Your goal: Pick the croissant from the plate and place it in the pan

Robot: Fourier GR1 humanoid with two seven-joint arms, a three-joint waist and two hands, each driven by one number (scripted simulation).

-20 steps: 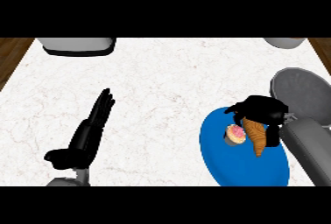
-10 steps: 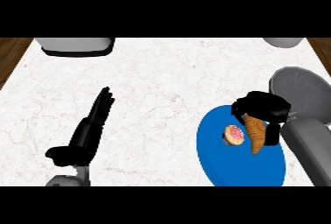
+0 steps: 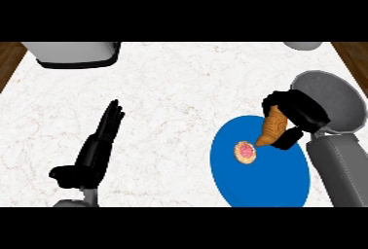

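Note:
My right hand [image 3: 300, 112] is curled round the brown croissant [image 3: 272, 130] and holds it tilted over the upper right edge of the blue plate [image 3: 260, 182]. A small pink-topped pastry [image 3: 246, 151] still lies on the plate, just left of the croissant's lower tip. The grey pan [image 3: 338, 99] sits right behind my right hand, partly hidden by it. At the left, my left hand [image 3: 94, 151] rests open on the counter with its fingers pointing away from me.
A grey appliance [image 3: 72, 52] stands at the back left of the white marble counter [image 3: 173, 97]. A pale round object [image 3: 303, 45] shows at the back right edge. Brown floor shows past both side edges.
My right hand has lifted the croissant and carried it up and back toward the pan. The pink-topped pastry and my left hand have stayed where they were.

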